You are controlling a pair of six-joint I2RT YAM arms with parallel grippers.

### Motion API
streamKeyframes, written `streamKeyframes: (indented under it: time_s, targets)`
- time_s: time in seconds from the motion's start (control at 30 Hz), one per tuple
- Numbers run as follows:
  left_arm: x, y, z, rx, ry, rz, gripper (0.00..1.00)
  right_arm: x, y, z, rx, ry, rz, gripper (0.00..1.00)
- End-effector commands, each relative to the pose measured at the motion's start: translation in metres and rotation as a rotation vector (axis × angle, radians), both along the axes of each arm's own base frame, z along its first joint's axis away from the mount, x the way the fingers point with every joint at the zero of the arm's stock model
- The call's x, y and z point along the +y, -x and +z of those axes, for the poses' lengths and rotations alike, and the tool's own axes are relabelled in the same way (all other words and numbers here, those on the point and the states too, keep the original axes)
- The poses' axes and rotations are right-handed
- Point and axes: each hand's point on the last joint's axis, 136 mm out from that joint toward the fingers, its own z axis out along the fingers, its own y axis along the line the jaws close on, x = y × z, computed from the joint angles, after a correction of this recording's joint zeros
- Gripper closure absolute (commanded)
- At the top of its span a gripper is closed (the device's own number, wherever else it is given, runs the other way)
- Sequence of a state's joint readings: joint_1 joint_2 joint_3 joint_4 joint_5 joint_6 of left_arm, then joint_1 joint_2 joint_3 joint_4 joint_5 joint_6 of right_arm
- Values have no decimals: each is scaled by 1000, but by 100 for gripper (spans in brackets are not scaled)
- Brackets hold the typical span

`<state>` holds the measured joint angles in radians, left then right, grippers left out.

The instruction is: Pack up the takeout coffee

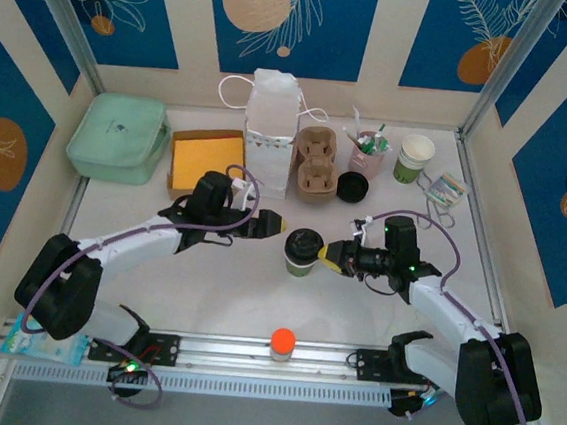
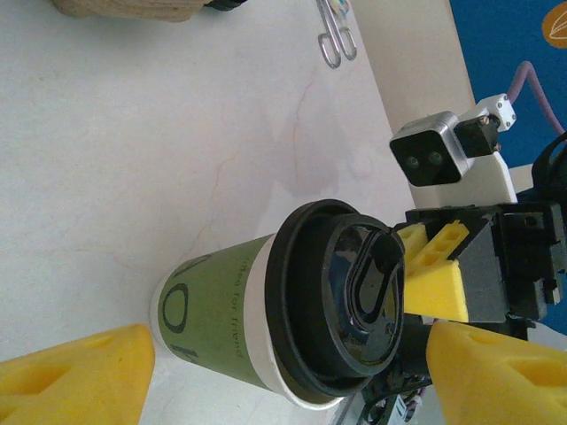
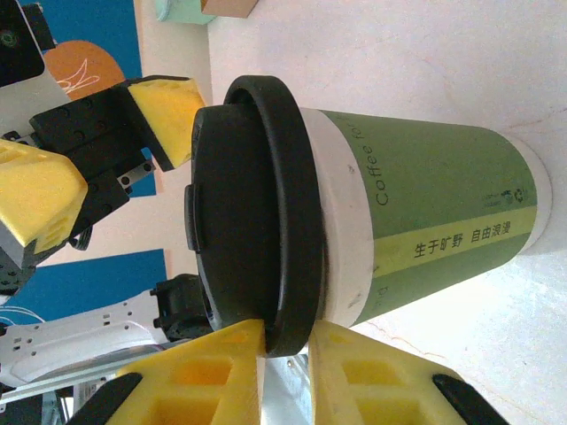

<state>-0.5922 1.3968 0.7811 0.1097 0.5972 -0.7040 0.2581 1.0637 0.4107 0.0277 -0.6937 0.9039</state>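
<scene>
Takeout coffee (image 1: 302, 251) stands upright on the white table (image 1: 206, 285), near its middle, between the two arms and just in front of the cardboard cup carrier (image 1: 315, 165); green sides, black lid (image 3: 248, 212) askew on the rim.

Right gripper (image 1: 331, 258) comes at the cup from the right; in the right wrist view we see its yellow fingers (image 3: 213, 367) drawn close, nipping the edge of the lid between them; a narrow gap is left, taken up by the lid's rim.

Left gripper (image 1: 276, 225) sits just up and left of the cup; its fingers (image 2: 80, 376) are spread wide, one to each side of the cup in the left wrist view, holding nothing; we cannot tell whether a tip touches the lid.

Along the back of the table, left to right: mint green case (image 1: 118, 136); open yellow box (image 1: 206, 158); white paper bag (image 1: 270, 126), upright, touching the carrier's left side; a loose black lid (image 1: 352, 187) just right of the carrier; pink cup of sticks (image 1: 368, 152); lidless green-and-white cup (image 1: 414, 157); small packets (image 1: 446, 191) near the right wall.

An orange-capped item (image 1: 282, 344) stands on the rail at the near edge, between the arm bases.
</scene>
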Motion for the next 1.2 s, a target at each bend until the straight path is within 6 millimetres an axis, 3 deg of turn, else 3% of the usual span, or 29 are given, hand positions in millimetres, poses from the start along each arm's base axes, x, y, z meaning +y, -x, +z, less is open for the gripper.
streamKeyframes:
  time_s: [0.0,1.17]
  targets:
    - [-7,0,7,-27,1,-26,20,3,2,6,-19,4,24,80]
    - [-8,-2,5,-31,-15,-24,19,4,15,-3,-23,47,49,76]
